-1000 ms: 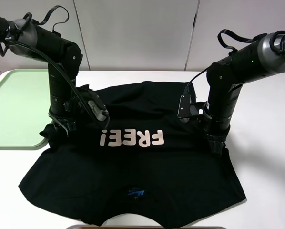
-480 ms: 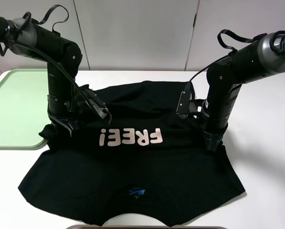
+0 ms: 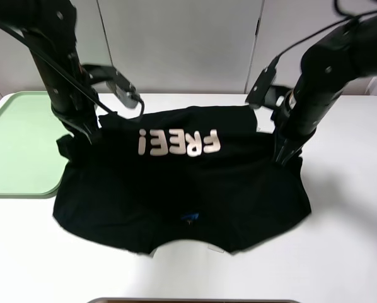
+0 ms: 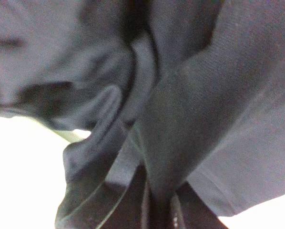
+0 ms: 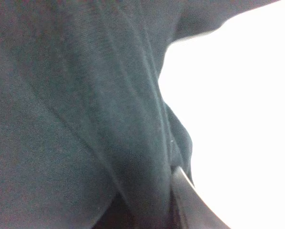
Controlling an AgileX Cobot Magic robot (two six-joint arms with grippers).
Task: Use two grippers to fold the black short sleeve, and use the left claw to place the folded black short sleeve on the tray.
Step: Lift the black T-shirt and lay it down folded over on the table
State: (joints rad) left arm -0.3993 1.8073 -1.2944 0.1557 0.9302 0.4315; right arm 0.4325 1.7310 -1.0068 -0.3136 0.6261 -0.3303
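Shirt [image 3: 176,183] lifted off the bench [image 3: 352,221] at both sides.
Your left hand [image 3: 82,130] and right hand [image 3: 282,155] are each pinched shut on a side edge; a second ago the shirt lay flat, so the fold can begin. It hangs black and slack between them, white lettering raised, collar end resting on the bench beside the tray [image 3: 18,145].

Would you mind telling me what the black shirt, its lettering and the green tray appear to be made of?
The shirt looks like soft knit fabric, probably cotton jersey, matte: it drapes and creases, and the wrist views show a fine grain. The lettering is likely printed or heat-pressed film, pale with crisp edges. The tray seems moulded plastic, pale green, slight sheen, rounded raised rim.
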